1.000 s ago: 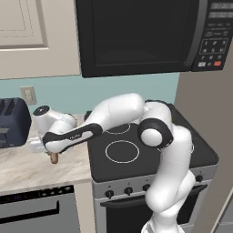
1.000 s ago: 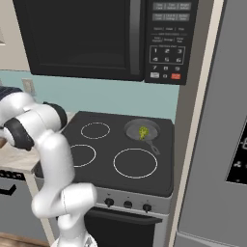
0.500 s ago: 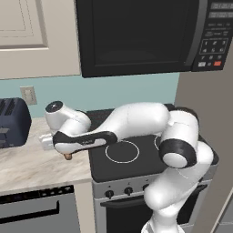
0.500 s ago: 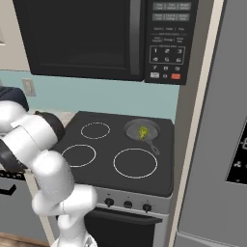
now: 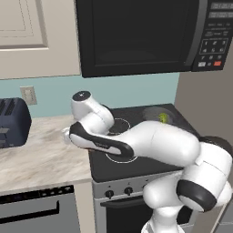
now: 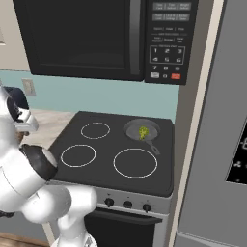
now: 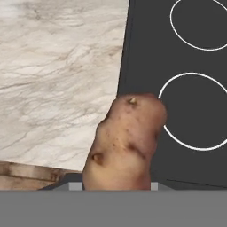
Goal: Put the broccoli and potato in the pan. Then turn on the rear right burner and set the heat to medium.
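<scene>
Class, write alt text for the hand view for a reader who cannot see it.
A brown potato fills the foreground, held in the shut gripper above the edge where the marble counter meets the black stovetop with white burner rings.

Quick count: one lumpy orange-brown potato. One tiny yellow-green broccoli floret, one round dark grey frying pan with a thin handle. One black glass stovetop with four white burner rings, and several small dark knobs along its front. One black microwave overhead, one dark blue toaster, one white wall outlet, one beige marble counter, one cream cabinet door.
</scene>
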You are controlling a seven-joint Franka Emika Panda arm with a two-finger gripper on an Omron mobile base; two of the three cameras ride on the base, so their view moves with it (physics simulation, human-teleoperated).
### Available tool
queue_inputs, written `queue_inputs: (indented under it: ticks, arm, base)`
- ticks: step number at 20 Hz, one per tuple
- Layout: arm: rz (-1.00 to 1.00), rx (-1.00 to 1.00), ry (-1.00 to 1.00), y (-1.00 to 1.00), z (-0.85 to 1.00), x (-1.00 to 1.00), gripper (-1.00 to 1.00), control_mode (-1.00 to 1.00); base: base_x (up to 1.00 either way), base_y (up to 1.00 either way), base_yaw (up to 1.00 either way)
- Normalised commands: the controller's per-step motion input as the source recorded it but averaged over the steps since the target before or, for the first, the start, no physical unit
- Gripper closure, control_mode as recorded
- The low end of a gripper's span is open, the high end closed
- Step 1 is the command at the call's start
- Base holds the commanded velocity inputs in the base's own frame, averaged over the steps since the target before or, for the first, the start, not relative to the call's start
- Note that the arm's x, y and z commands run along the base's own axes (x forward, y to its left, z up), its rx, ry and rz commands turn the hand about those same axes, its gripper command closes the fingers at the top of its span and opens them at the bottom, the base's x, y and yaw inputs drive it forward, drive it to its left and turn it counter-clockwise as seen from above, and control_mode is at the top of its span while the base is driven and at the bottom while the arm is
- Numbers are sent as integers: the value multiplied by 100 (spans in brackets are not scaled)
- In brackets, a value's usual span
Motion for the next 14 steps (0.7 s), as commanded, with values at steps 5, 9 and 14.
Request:
queue_inputs:
  ticks: [5, 9, 14]
  arm:
    - [13, 0, 0, -90, 23, -9, 100, -100]
    - [13, 0, 0, -89, 17, -18, 100, -100]
    - [13, 0, 0, -84, 13, -19, 100, -100]
  base:
    - [0, 0, 0]
    - [0, 0, 0]
    - [0, 0, 0]
